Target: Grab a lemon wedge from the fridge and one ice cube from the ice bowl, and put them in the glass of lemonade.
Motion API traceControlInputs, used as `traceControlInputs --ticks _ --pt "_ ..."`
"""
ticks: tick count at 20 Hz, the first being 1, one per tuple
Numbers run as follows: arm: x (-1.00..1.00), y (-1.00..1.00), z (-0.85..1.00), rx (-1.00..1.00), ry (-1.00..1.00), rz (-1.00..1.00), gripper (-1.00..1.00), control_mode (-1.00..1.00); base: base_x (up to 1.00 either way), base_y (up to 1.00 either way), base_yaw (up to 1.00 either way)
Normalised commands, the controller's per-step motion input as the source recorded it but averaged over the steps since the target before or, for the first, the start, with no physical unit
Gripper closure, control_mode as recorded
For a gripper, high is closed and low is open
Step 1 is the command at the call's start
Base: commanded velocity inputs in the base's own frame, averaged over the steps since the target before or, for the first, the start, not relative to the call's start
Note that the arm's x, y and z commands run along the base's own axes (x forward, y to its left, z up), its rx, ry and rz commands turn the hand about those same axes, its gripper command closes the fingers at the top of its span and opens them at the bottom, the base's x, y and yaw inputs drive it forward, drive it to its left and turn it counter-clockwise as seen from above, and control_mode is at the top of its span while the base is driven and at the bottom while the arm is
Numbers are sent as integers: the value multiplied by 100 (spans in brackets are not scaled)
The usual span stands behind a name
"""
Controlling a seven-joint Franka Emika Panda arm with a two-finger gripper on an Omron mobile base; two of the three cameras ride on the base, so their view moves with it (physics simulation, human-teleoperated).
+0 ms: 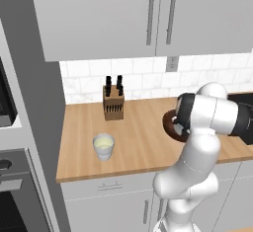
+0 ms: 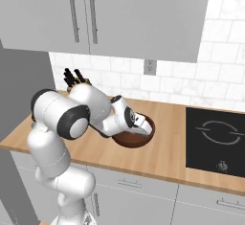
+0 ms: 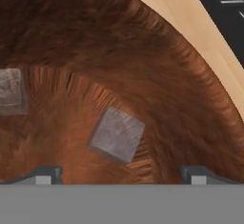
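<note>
Tabletop (image 2: 162, 157): wood, carried bowl (image 3: 157, 51).
Hand (image 3: 119, 174): released, inside bowl.
Cube (image 3: 116, 135): lay between fingertips.
Advice: descend straight, then clench.

On your counter (image 1: 143, 142) the glass of lemonade (image 1: 104, 146) stands in front of the knife block (image 1: 113, 103), the ice bowl (image 2: 135, 135) between them and the hob (image 2: 217, 140), two ice cubes (image 3: 116, 134) inside.

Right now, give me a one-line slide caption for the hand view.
Open pincer poised above an ice cube inside the brown ice bowl, a second cube alongside.
</note>
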Motion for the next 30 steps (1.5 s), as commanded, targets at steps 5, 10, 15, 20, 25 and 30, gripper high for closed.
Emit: traceControlInputs --ticks 5,10,15,20,25,30 --pt "47 0 0 0 0 0 -100 -100 0 0 0" --pt "21 0 -3 0 0 0 -100 -100 0 0 0" --pt "0 0 -14 0 0 0 -100 -100 0 0 0" --pt "-1 0 -14 0 1 0 -100 -100 0 0 0" --pt "-5 0 -23 0 4 0 100 -100 0 0 0" --pt "-7 0 -25 0 6 0 100 -100 0 0 0"
